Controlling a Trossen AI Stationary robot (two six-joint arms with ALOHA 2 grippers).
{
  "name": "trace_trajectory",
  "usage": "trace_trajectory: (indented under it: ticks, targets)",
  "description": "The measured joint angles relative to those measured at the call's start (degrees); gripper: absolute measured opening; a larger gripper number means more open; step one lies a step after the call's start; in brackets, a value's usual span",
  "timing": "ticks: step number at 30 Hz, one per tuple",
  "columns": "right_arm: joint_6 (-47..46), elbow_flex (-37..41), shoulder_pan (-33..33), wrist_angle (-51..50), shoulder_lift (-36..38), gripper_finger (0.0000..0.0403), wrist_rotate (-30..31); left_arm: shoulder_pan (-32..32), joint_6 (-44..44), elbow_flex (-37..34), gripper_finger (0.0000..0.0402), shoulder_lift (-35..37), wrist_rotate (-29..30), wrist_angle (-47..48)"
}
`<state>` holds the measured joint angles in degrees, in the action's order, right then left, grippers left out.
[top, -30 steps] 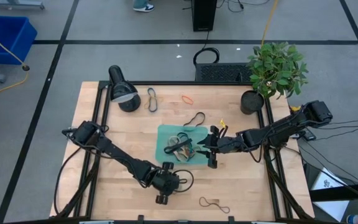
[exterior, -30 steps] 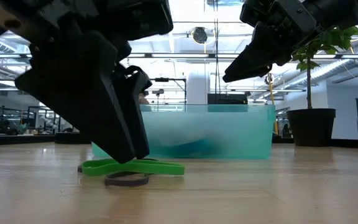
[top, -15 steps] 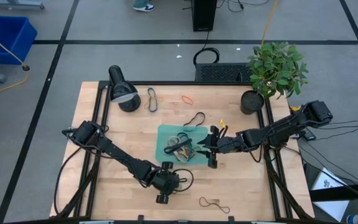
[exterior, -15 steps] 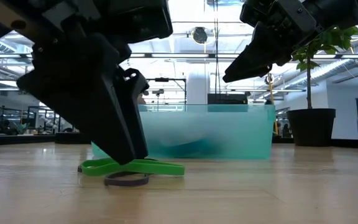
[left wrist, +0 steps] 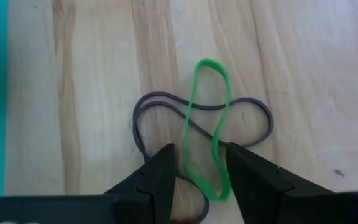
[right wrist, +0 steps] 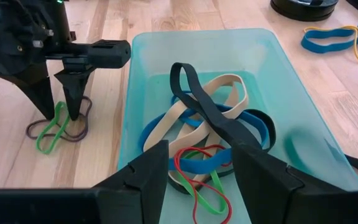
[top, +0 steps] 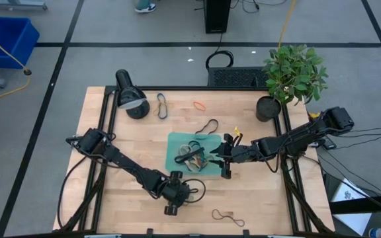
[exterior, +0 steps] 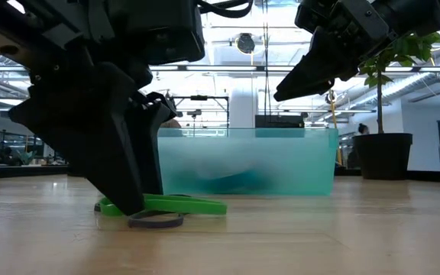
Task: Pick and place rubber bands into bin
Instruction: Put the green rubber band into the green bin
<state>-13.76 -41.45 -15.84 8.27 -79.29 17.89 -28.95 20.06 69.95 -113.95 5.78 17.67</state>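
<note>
Left gripper (left wrist: pixel 197 163), fingers parted astride the green band (left wrist: pixel 205 127), had narrowed and shifted slightly; bare wood (left wrist: pixel 316 68) surrounded it, bin (exterior: pixel 281 160) beside

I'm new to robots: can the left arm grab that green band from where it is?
Probably yes. The left gripper stands open right over the green band, a finger on either side. Nothing blocks it, though a grey band lies crossed with it and might come along.
</note>
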Motion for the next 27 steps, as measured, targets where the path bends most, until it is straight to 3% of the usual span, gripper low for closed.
trace_trajectory:
  ticks: [12,20,27]
  targets:
    - [1.1,0.0,0.0,0.0,0.0,0.0169,0.0,0.0,-0.2,0.0,0.0010,0.0,0.2,-0.9]
    - [1.2,0.0,0.0,0.0,0.0,0.0169,0.0,0.2,0.3,0.0,0.0006,0.6,-0.7,-0.9]
    - [1.8,0.0,0.0,0.0,0.0,0.0169,0.0,1.4,1.7,0.0,0.0005,6.8,-3.5,-0.6]
